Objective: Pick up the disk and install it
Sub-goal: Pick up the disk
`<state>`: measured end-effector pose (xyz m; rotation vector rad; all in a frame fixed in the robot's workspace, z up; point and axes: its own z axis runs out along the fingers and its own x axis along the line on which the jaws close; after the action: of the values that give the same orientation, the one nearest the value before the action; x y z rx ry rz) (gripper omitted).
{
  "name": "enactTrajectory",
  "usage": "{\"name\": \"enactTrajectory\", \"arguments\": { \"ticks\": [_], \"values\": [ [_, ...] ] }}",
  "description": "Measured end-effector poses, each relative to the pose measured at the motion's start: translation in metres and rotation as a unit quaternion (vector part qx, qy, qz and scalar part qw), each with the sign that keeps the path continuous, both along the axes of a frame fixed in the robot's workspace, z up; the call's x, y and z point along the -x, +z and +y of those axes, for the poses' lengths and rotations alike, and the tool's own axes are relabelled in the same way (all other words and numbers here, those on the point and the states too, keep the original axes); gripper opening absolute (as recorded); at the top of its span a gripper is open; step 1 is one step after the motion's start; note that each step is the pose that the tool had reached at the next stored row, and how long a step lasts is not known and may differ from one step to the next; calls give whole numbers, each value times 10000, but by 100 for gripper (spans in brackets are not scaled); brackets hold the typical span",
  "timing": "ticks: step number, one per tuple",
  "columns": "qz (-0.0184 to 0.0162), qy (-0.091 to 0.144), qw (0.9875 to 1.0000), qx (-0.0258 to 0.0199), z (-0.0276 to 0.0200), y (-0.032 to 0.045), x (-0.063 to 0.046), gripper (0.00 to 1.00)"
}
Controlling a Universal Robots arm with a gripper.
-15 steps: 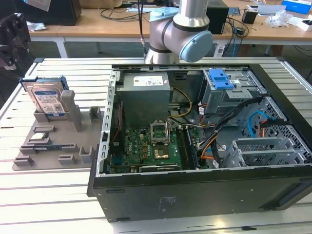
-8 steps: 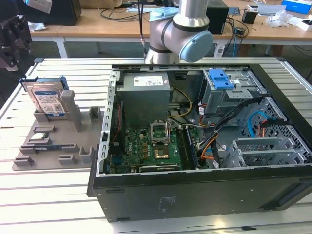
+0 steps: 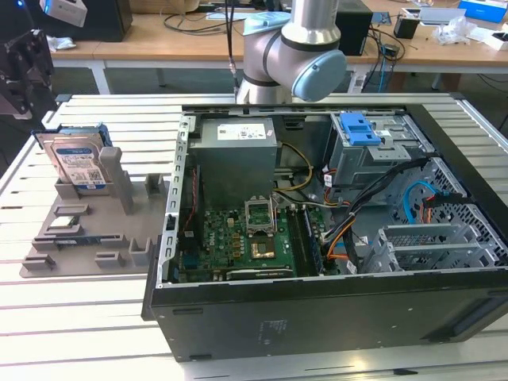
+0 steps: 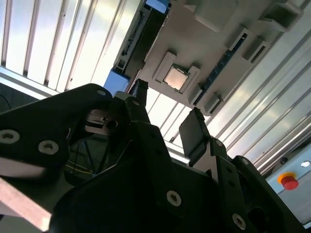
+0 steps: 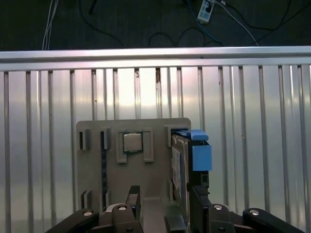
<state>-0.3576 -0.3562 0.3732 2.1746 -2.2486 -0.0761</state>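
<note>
While the pincer [image 5: 165, 191] hangs spread, a holder [image 3: 87, 230] partly hides the disk [image 3: 75, 157].

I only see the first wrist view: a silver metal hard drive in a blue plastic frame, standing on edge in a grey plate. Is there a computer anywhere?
Observer: Yes, in the exterior view an open black computer case lies at the exterior view's right of the grey plate.
Operator: Has the drive got a sticker?
Observer: Yes, in the exterior view the silver hard drive shows a white-and-blue label on its flat face.
Operator: Anything blue in the case?
Observer: A blue plastic latch tops the grey metal drive cage.
</note>
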Motion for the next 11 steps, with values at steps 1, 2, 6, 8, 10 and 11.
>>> {"name": "enactTrajectory", "arguments": {
  "ticks": [1,2,6,8,10,11],
  "values": [
    [0,0,10000,0,1,-9,0,54],
    [1,0,10000,0,4,-22,0,54],
    [0,0,10000,0,49,-51,0,54],
    [0,0,10000,0,84,-95,0,54],
    [1,0,10000,1,108,-115,0,54],
    [1,1,10000,0,122,-124,2,54]
  ]
}}
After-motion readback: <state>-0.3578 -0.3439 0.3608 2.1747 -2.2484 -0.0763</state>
